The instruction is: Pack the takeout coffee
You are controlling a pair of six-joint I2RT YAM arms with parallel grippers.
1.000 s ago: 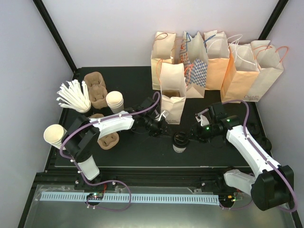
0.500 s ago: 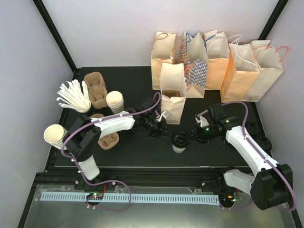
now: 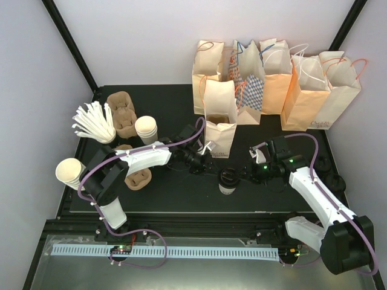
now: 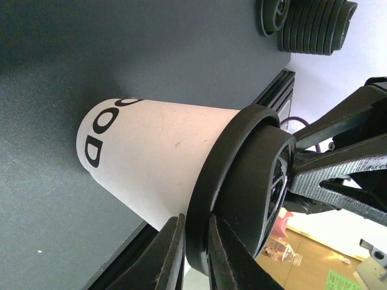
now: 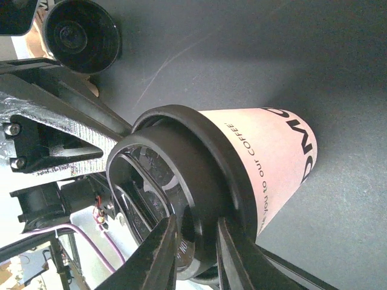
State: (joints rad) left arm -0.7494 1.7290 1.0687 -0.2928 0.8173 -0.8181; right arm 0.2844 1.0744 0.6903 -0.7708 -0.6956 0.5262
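The takeout coffee (image 3: 228, 180) stands upright on the black table, a white cup with dark lettering (image 4: 163, 163) and a black lid (image 5: 181, 163). My left gripper (image 3: 213, 170) reaches it from the left. In the left wrist view the left gripper (image 4: 195, 222) is shut on the lid's rim, one finger under it and one on top. My right gripper (image 3: 241, 174) comes from the right. In the right wrist view the right gripper (image 5: 196, 221) is pinched across the opposite edge of the lid. The cup's base rests on the table.
An open paper bag (image 3: 221, 134) stands just behind the cup, with a row of taller bags (image 3: 278, 78) at the back. On the left are brown cup carriers (image 3: 123, 112), cream cups (image 3: 146, 128) and white stirrers (image 3: 94, 123), and on the right a stack of black lids (image 4: 314, 24).
Both grippers have narrowed onto the lid's rim. The right arm has barely moved. The cup has stayed in place.
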